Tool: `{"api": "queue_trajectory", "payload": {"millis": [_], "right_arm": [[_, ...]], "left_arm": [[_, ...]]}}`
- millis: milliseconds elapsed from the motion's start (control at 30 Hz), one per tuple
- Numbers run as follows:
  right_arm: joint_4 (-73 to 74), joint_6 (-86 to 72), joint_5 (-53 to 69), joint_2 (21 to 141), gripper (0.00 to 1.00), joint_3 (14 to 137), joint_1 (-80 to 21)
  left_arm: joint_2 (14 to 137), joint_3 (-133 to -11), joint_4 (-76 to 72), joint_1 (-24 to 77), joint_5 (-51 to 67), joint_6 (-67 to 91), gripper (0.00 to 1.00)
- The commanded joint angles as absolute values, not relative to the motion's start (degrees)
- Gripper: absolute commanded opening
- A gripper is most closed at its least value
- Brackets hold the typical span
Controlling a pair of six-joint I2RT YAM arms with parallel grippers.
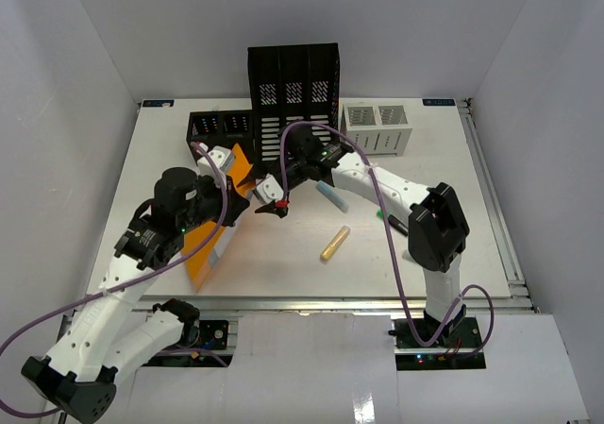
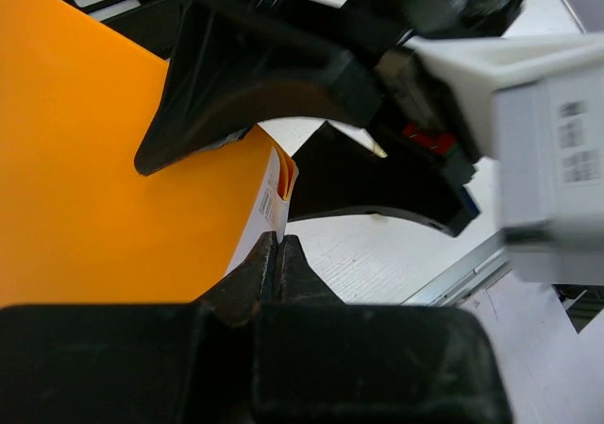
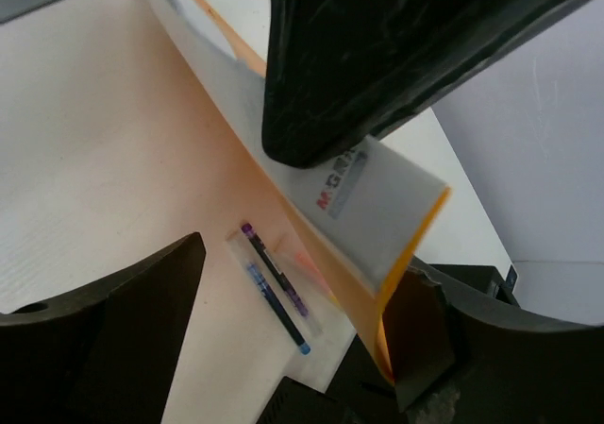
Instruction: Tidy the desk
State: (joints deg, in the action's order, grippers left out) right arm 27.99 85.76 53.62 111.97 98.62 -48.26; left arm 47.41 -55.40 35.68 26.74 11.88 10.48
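Desk (image 1: 283, 273): white tabletop filling the floor of a white-walled enclosure, metal rail (image 1: 491, 197) along its right edge, both arm bases at the near edge.

Tall black file rack (image 1: 294, 89) stands upright at the back centre. Low black tray (image 1: 219, 125) is just beside it on the left; white mesh holder (image 1: 377, 128) is just beside it on the right.

Orange folder (image 2: 94, 160): tilted up off the desk on the left half, white sheets showing at its edge.

Left gripper (image 2: 276, 249): clenched, fingers pinched together on the folder's white edge.

Right gripper (image 3: 250, 197): released, jaws spread wide and straddling the folder's free corner. Upper finger (image 3: 377, 56) lies against the orange cover; lower finger (image 3: 142, 330) stands clear of it. In the overhead view this gripper sits at mid-desk, in front of the file rack.

Yellow marker (image 1: 334, 243): lying flat on bare desk, centre-right, apart from everything else. Light blue item (image 1: 330, 195): lying beside the right forearm; too small to identify.

Clear sleeve (image 3: 274, 287) holding two pens, one purple and one blue: flat on the desk beneath the raised folder, seen only from the right wrist.
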Motion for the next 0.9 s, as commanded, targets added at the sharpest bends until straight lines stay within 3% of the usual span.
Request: {"api": "queue_trajectory", "payload": {"millis": [0, 167, 367, 533, 600, 867], "right_arm": [[31.7, 90.6, 49.7, 112.7, 0.70, 102.3, -49.0], [32.5, 91.3, 48.2, 111.7, 0.36, 103.2, -49.0], [32.9, 91.1, 47.8, 110.0, 0.19, 102.9, -49.0], [32.8, 89.6, 48.3, 108.8, 0.12, 101.8, -48.9], [32.6, 89.1, 48.3, 108.0, 0.08, 101.4, -49.0], [32.7, 87.2, 48.5, 107.8, 0.08, 102.1, -48.8]], "left_arm": [[44.0, -57.8, 35.8, 26.9, 15.5, 12.5, 0.00], [42.5, -58.2, 36.1, 26.9, 16.4, 13.2, 0.00], [41.3, -57.4, 37.3, 26.9, 15.0, 13.8, 0.03], [39.4, -56.5, 38.4, 26.9, 11.6, 15.1, 0.57], [38.8, -56.0, 39.7, 26.9, 11.1, 14.9, 0.83], [38.6, -54.8, 46.1, 26.9, 6.8, 13.1, 0.89]]}}
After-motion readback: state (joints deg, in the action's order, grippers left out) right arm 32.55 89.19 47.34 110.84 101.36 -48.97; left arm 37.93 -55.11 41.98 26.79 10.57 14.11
